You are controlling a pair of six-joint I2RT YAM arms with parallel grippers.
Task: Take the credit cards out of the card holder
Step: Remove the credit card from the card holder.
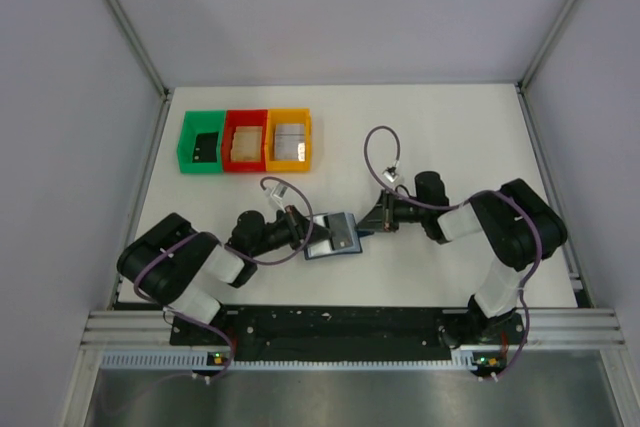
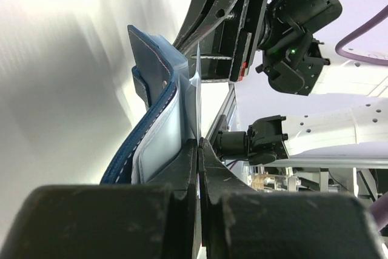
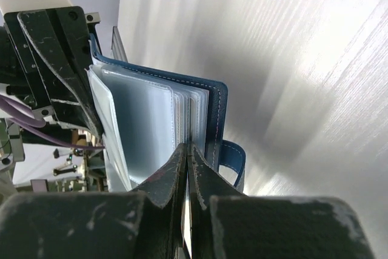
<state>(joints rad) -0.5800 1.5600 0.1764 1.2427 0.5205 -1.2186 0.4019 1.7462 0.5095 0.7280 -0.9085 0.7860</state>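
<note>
The dark blue card holder [image 1: 335,235] lies open at mid-table between my two grippers. My left gripper [image 1: 306,233] is shut on a thin pale leaf [image 2: 197,83] near the holder's middle, beside the blue cover [image 2: 136,137]. My right gripper [image 1: 368,221] is shut on a thin inner sleeve [image 3: 182,113] at the holder's right edge, so its tips [image 3: 189,147] meet on that leaf. Pale sleeves [image 3: 142,125] fan out between the two grips. The credit cards cannot be told apart from the sleeves. Whether the left-hand leaf is a card or a sleeve is unclear.
Three small bins stand in a row at the back left: green [image 1: 200,142], red [image 1: 245,140] and orange [image 1: 289,139], each with something flat inside. Cables loop above both wrists. The table's near edge carries the arm bases on a black rail [image 1: 340,332].
</note>
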